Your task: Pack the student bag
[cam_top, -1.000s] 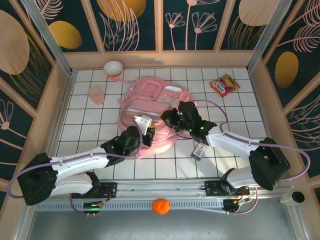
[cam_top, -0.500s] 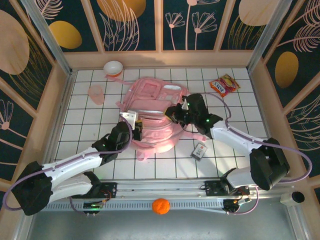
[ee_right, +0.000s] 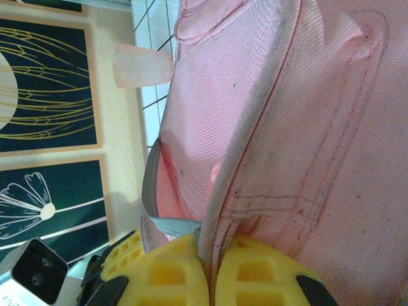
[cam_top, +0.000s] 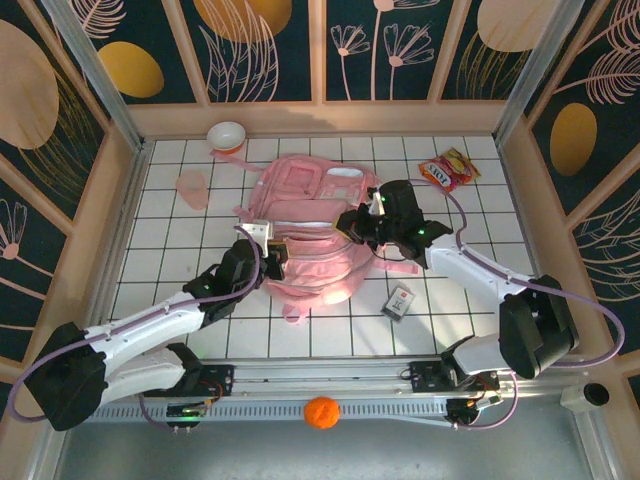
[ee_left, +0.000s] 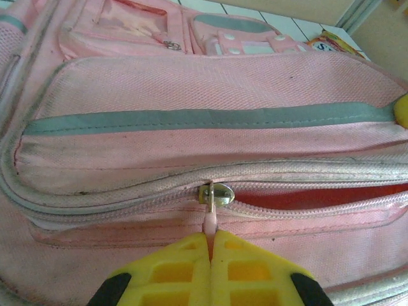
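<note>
Student bag point(cam_top: 305, 240) blocks centre; cup point(cam_top: 192, 187), bowl point(cam_top: 227, 134) far-left; left-edge tiles point(cam_top: 170, 250) open.

Snack packet point(cam_top: 447, 170) print illegible; student bag point(ee_left: 191, 89) cropped by frame edges.

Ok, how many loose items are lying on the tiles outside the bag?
4: a bowl at the far edge, a pink cup left of the student bag, a snack packet far right, a small box at the bag's near right. More may hide beneath it.

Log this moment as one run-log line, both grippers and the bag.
left gripper: shut on zipper pull | right gripper: shut on student bag edge | zipper: partly open
</note>
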